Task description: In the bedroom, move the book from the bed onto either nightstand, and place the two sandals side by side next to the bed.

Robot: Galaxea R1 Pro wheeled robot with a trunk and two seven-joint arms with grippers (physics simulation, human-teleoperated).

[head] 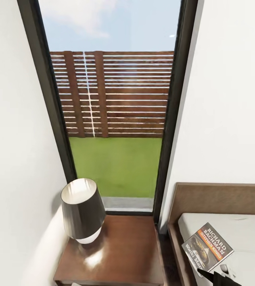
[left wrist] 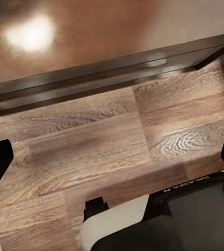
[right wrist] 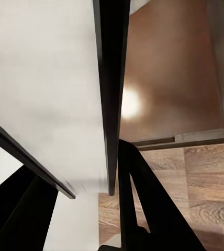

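The book (head: 207, 247), a dark paperback with an orange band and "Richard Bachman" on it, hangs tilted over the bed's near-left edge. My right gripper (head: 216, 274) is shut on its lower corner. In the right wrist view the book (right wrist: 110, 78) is seen edge-on between the dark fingers (right wrist: 154, 209), with the nightstand top (right wrist: 169, 78) beyond it. The dark brown nightstand (head: 123, 250) stands left of the bed (head: 242, 226), below the window. My left gripper (left wrist: 112, 162) is open and empty, high over the plank floor in front of the nightstand (left wrist: 91, 31). The sandals are out of view.
A dark-shaded lamp (head: 81, 210) takes up the nightstand's left part; its right part is bare wood. A tall dark-framed window (head: 115, 119) is straight ahead, with white walls on both sides. The brown headboard (head: 222, 196) runs behind the mattress.
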